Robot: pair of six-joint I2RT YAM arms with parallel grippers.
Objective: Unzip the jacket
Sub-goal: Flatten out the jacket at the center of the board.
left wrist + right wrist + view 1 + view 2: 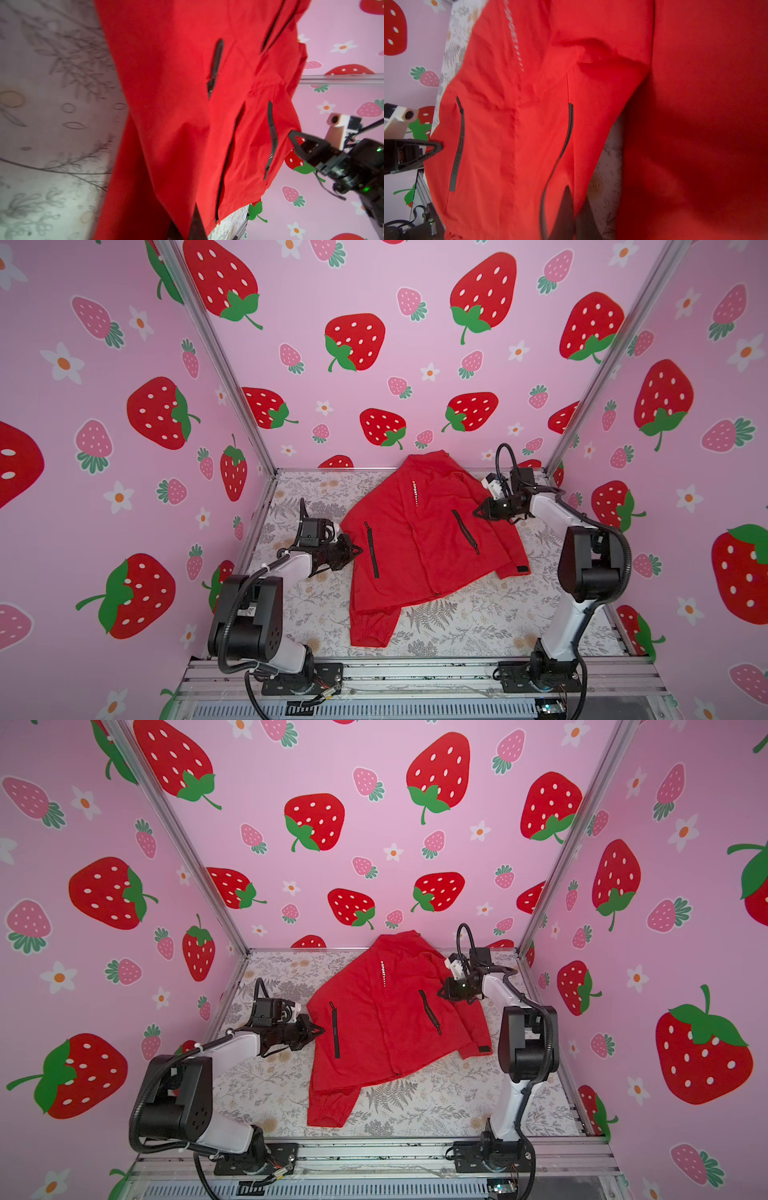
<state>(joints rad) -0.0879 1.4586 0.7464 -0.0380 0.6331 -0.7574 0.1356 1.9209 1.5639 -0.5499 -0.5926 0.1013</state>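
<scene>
1. Underneath, the grey floral-printed tabletop cloth carries everything.
2. Bright red zip-front windbreaker jacket lies front-up mid-table, long axis running near to far, collar toward the back wall, hem toward the arm bases, slightly skewed.
3. Black left gripper: jaws clenched, tips at the jacket's side edge; whether cloth is caught, unclear.
4. Black right gripper: likewise clenched against the opposite edge.

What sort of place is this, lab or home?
Probably a robot data-collection booth: strawberry-print walls on an aluminium frame, left arm and right arm bolted to a front rail, one jacket on the floral tabletop.
</scene>
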